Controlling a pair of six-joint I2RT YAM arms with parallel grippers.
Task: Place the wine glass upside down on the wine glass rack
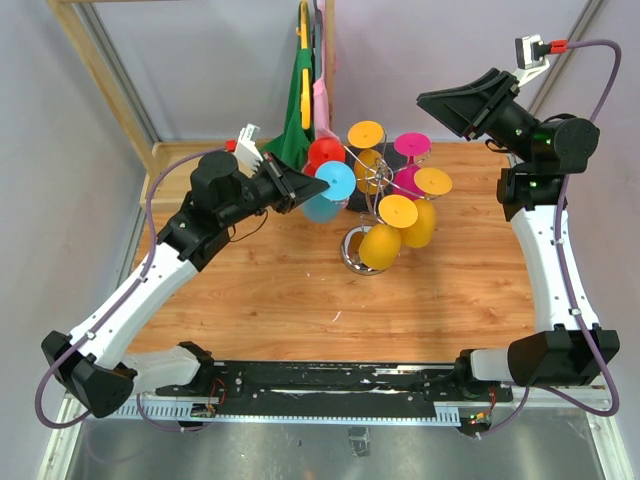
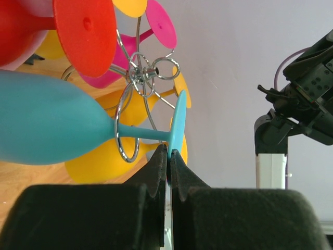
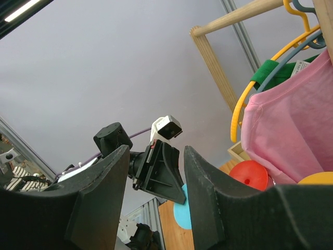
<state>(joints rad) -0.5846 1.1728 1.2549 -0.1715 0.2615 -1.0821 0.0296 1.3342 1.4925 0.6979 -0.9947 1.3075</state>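
Observation:
The chrome wine glass rack [image 1: 366,180] stands at the table's middle back, hung with several upside-down glasses in red, orange, yellow and pink. My left gripper [image 1: 318,183] is shut on the round foot of a light blue wine glass [image 1: 330,190]. In the left wrist view the blue glass [image 2: 57,125] lies sideways, its stem passing through a spiral loop [image 2: 127,127] of the rack, and my left gripper [image 2: 169,156] pinches the foot's edge [image 2: 178,125]. My right gripper [image 1: 440,100] is open and empty, raised well above the back right, apart from the rack.
A wooden frame [image 1: 100,70] stands at the back with green and pink clothes on hangers [image 1: 305,80] just behind the rack. The right wrist view looks across at the left arm [image 3: 156,166], the pink garment [image 3: 291,130] and a red glass foot [image 3: 250,174].

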